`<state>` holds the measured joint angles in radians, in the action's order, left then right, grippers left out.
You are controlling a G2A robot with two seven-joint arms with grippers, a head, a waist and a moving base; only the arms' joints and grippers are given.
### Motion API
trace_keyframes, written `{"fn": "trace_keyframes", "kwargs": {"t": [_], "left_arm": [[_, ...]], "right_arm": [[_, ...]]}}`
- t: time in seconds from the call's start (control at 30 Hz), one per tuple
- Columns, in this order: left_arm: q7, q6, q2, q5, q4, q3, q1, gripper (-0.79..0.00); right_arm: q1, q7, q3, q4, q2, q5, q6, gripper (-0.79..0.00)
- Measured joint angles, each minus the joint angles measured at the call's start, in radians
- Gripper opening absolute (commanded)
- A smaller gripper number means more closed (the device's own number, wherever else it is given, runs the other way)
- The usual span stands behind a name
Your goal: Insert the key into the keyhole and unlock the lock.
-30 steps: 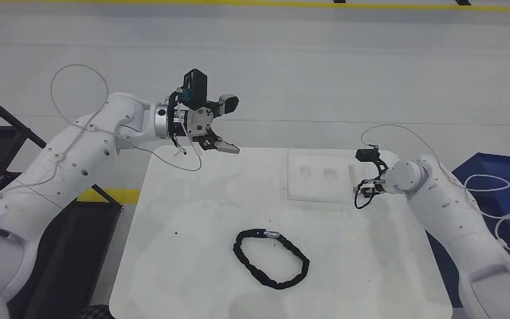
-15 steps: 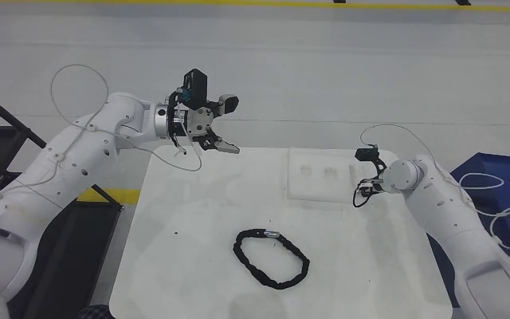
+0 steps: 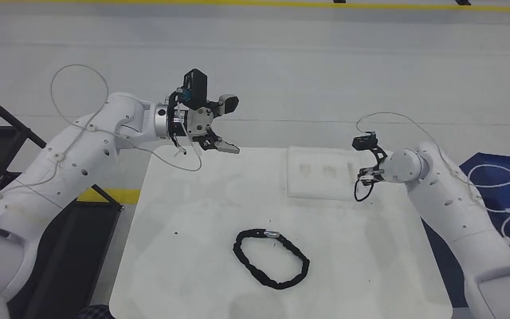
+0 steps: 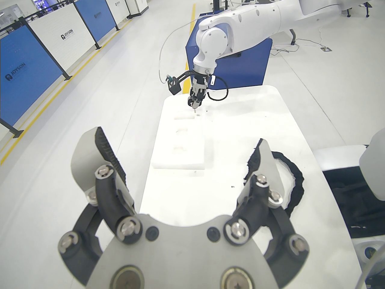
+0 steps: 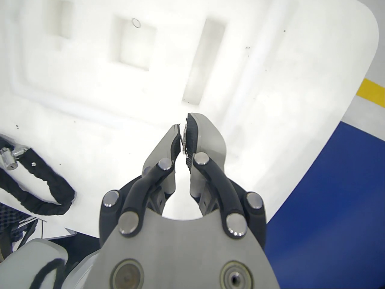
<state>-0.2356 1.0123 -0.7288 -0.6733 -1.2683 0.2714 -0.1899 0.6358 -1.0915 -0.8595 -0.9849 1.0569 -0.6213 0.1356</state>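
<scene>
The lock (image 3: 271,257) is a black sleeved chain loop with a silver cylinder (image 5: 10,157), lying on the white table toward the front middle. My right gripper (image 5: 183,130) hangs over the right end of the white foam tray (image 3: 319,191), shut on a thin metal key (image 5: 182,143) held edge-on between its pads; it also shows in the top view as the right gripper (image 3: 365,183). My left gripper (image 3: 231,125) is open and holds nothing, raised by the table's back left corner. The left wrist view has the left gripper (image 4: 180,148), with the lock (image 4: 296,178) beyond one finger.
The foam tray (image 5: 90,103) has several rectangular recesses, and a small metal ring (image 5: 136,23) lies in one. A blue cabinet (image 4: 240,61) stands off the table's right side. The table's rounded edge (image 5: 361,31) is close to the right gripper.
The right gripper has shifted a little toward the back of the table, and has now shut on the key. The left arm and the lock have not moved.
</scene>
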Motion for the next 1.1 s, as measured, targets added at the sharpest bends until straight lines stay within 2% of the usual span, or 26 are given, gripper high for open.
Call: {"fn": "trace_keyframes", "kwargs": {"t": [0.13, 0.33, 0.53, 0.83, 1.1], "left_arm": [[0.000, 0.000, 0.000, 0.000, 0.000, 0.000, 0.000, 0.000], [0.000, 0.000, 0.000, 0.000, 0.000, 0.000, 0.000, 0.000], [0.000, 0.000, 0.000, 0.000, 0.000, 0.000, 0.000, 0.000], [0.000, 0.000, 0.000, 0.000, 0.000, 0.000, 0.000, 0.000], [0.000, 0.000, 0.000, 0.000, 0.000, 0.000, 0.000, 0.000]], "right_arm": [[0.073, 0.016, -0.106, -0.151, -0.039, 0.069, 0.071, -0.785], [0.220, -0.003, -0.280, -0.424, -0.091, 0.179, 0.100, -0.785], [0.363, -0.014, -0.430, -0.654, -0.123, 0.315, 0.124, -0.785], [0.458, -0.034, -0.534, -0.829, -0.145, 0.390, 0.148, -0.785], [0.494, -0.009, -0.579, -0.868, -0.152, 0.417, 0.148, -0.785]]}}
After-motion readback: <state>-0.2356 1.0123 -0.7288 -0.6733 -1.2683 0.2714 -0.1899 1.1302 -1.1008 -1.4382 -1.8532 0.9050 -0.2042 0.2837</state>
